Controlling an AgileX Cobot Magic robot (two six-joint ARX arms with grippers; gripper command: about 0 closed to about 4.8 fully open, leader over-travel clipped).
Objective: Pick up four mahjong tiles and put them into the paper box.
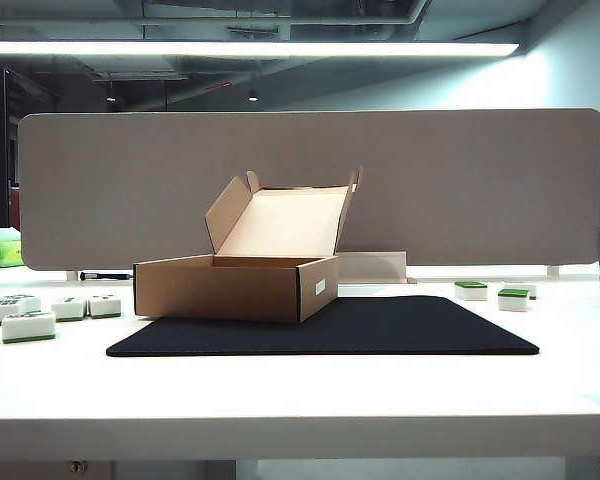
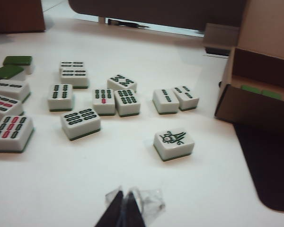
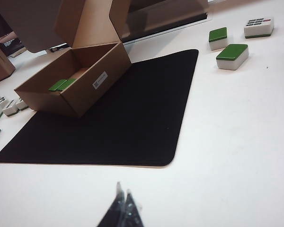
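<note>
Cardboard box [image 1: 235, 288] sits open on the mat's [image 1: 380, 325] far left, lid up so tiles [image 3: 62, 84] drop in; we see green ones inside. Left gripper [image 2: 124, 208] hovers clenched, empty, in front of left tiles; right gripper [image 3: 123, 208] clenched near

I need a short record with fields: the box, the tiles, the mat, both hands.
paper box: lid open, resting partly on the black mat
tiles in box: green tops visible, count unclear
face-up tiles: on the table beside the box, left arm's side
green-top tiles: two, right arm's side
left hand: shut, empty, above table
right hand: shut, empty, above table
</note>
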